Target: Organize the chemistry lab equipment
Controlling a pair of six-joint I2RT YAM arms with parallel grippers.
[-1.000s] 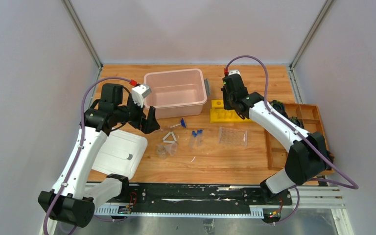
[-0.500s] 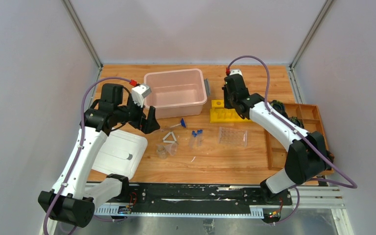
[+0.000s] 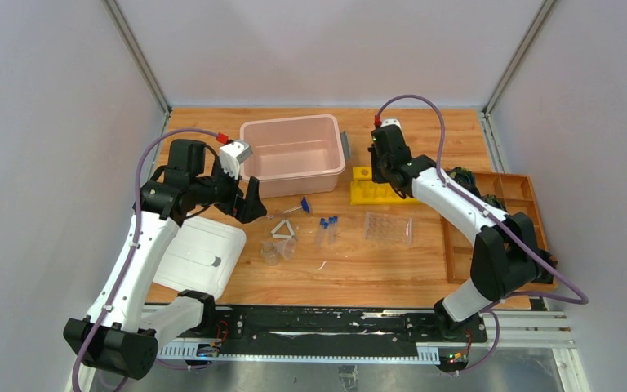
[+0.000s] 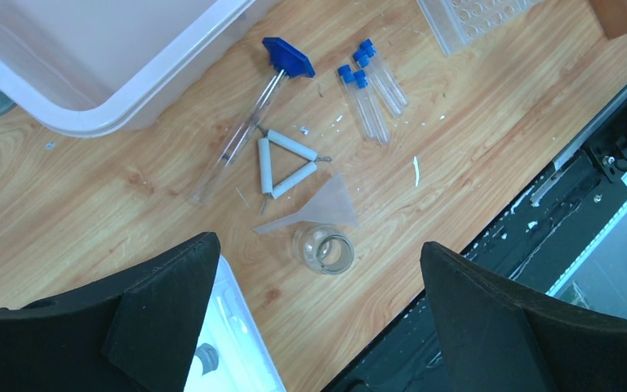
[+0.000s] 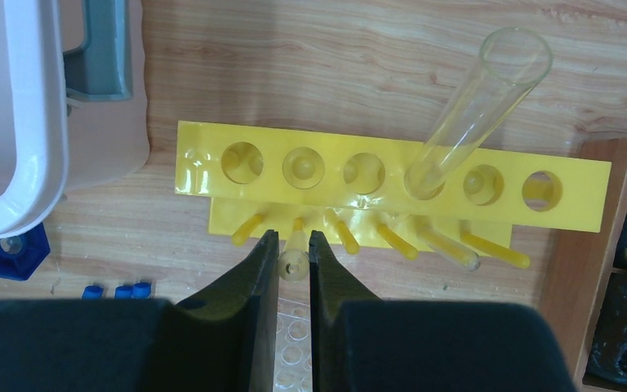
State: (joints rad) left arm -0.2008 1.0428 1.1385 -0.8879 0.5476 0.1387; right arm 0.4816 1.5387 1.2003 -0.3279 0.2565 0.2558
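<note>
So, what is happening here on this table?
Two robot arms are sorting lab things. The left gripper is wide open and holds nothing, above the white triangle, the funnel and the blue-capped tubes. The right gripper is over the yellow rack, nearly shut around something small: a rack peg or a tube, I cannot tell. One glass tube leans in a rack hole.

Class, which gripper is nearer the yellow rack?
Right. The right gripper hovers directly over the yellow rack; the left gripper sits far off, in front of the pink tub's left end.
</note>
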